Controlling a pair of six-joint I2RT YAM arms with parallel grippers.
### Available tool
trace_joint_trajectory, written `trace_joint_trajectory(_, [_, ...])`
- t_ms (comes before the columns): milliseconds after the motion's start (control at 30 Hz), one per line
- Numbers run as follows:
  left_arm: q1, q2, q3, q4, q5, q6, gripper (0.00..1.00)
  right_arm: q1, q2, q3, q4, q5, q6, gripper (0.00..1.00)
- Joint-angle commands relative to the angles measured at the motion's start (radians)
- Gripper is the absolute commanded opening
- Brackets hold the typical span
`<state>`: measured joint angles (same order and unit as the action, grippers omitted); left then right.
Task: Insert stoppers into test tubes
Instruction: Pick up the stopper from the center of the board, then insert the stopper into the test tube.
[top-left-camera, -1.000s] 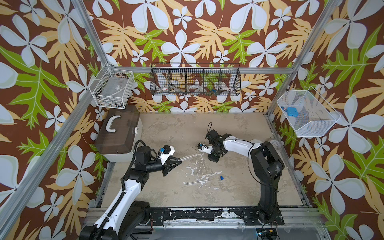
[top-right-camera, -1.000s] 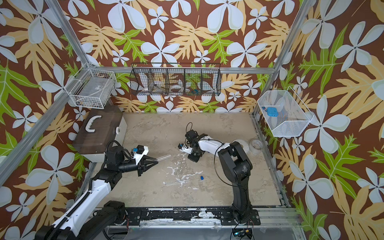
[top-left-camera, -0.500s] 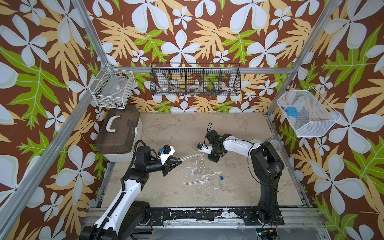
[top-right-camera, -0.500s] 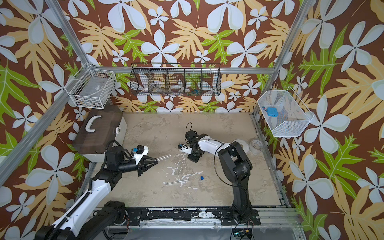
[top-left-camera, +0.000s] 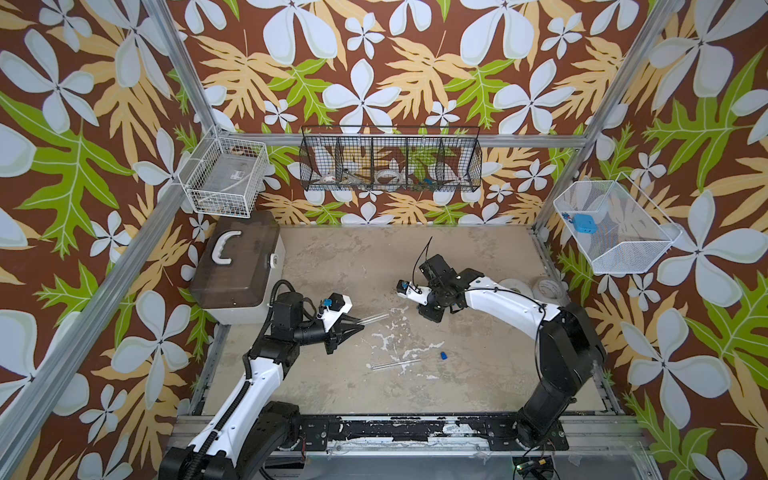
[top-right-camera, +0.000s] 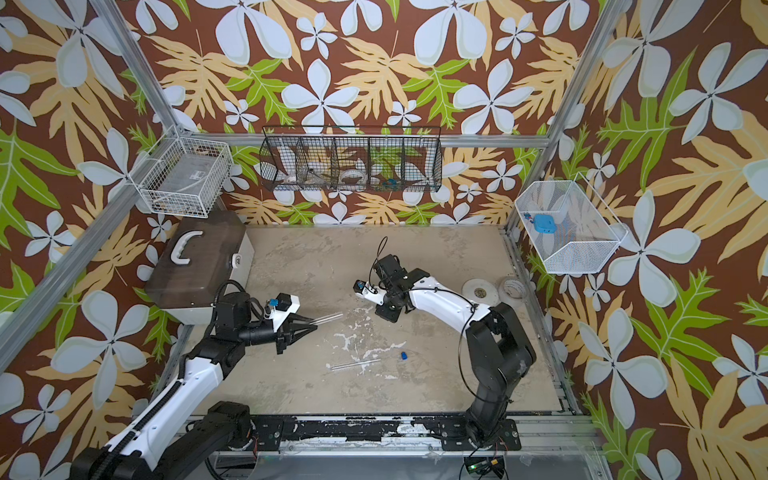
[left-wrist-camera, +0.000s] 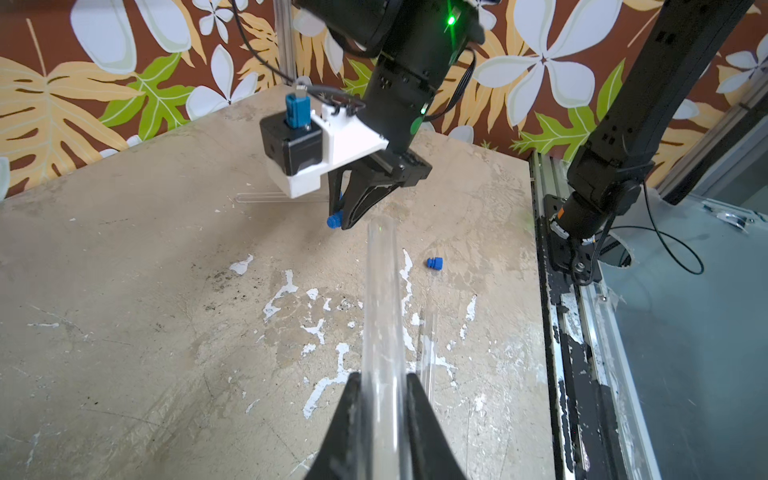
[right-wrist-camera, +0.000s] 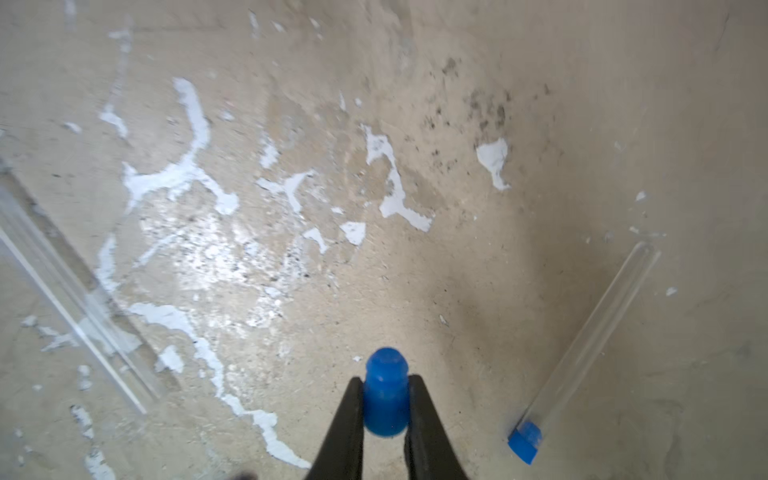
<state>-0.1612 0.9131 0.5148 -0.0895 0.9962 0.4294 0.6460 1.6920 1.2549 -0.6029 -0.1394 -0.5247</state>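
**A:** Two things were in hand. The left gripper (top-left-camera: 360, 325) had its jaws clamped on the held test tube (left-wrist-camera: 381, 299). A good length of the tube stuck out past the tips toward three o'clock in both top views. The far end looked to be the open mouth.

**B:** And the other arm?

**A:** The right gripper (right-wrist-camera: 385, 378) was pinched on the held stopper (right-wrist-camera: 385, 401), jaws on the wide cap end, the rounded nose poking out beyond them. It hung over the tabletop (top-left-camera: 332, 257) at about three o'clock of the tube's mouth, apart from it.

**B:** What was left lying?

**A:** A loose stopper (top-left-camera: 444, 355) lay at five o'clock of the right gripper. A loose test tube (top-left-camera: 395, 364) lay flat at about seven o'clock. A stoppered test tube (right-wrist-camera: 590, 345) lay near as well, seen from the right wrist. I couldn't place that one from above.

**B:** How would they handle?

**A:** My guess was that the tube was light, stiff, slick and thin-walled. I couldn't tell glass from plastic, so I'd have treated it as brittle. With that much overhang, a sideways push could lever it in the jaws. The plug seemed tiny and probably a little yielding. The cap was the right place to hold it, leaving the nose free, and it wanted pressing straight along the tube's axis.
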Motion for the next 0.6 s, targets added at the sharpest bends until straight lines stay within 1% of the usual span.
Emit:
trace_joint_trajectory(0, [-0.011, 0.010, 0.010, -0.042, 0.005, 0.093, 0.04, 0.049, -0.077, -0.045, 0.038, -0.013, -0.073, 0.18])
trace_joint_trajectory(167, [-0.020, 0.030, 0.015, -0.052, 0.021, 0.121, 0.01, 0.099, -0.197, -0.120, 0.086, 0.048, -0.125, 0.16])
trace_joint_trajectory(300, [-0.027, 0.038, 0.001, -0.052, 0.032, 0.156, 0.00, 0.153, -0.289, -0.184, 0.128, 0.077, -0.171, 0.15])
trace_joint_trajectory(467, [-0.045, 0.058, 0.003, -0.058, 0.042, 0.159, 0.00, 0.227, -0.364, -0.248, 0.172, 0.132, -0.226, 0.15])
trace_joint_trajectory(567, [-0.061, 0.068, 0.005, -0.058, 0.058, 0.157, 0.00, 0.252, -0.390, -0.264, 0.186, 0.139, -0.237, 0.14])
